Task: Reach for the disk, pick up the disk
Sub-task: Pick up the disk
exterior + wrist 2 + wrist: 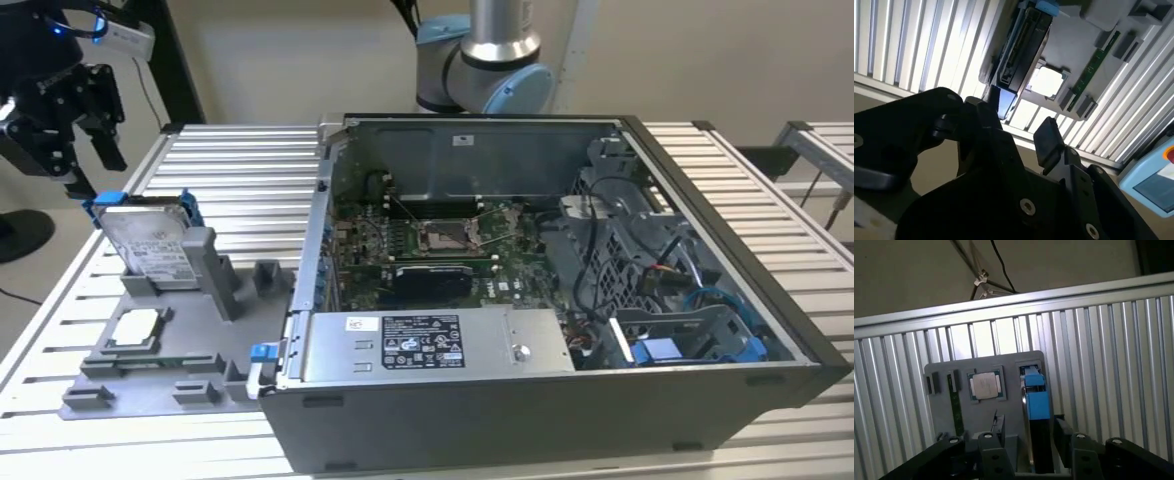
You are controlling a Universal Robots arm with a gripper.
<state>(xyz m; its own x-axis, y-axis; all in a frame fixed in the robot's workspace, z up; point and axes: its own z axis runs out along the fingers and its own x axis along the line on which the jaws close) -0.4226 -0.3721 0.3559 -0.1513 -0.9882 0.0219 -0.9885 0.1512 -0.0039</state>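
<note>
Hovering above upright flat rect. silver metal disk (pixel 147 240), black gripper (pixel 83 160) w/ jaws spread, empty; reach part done, pick-up outstanding.

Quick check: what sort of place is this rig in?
Probably a PC assembly test bench: an open computer case on a slatted metal table, beside a grey fixture holding the disk and a CPU.

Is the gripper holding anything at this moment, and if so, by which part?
Nothing is held. The gripper is open just above the flat rectangular silver metal disk with blue rails, which stands on edge in its grey holder.
</note>
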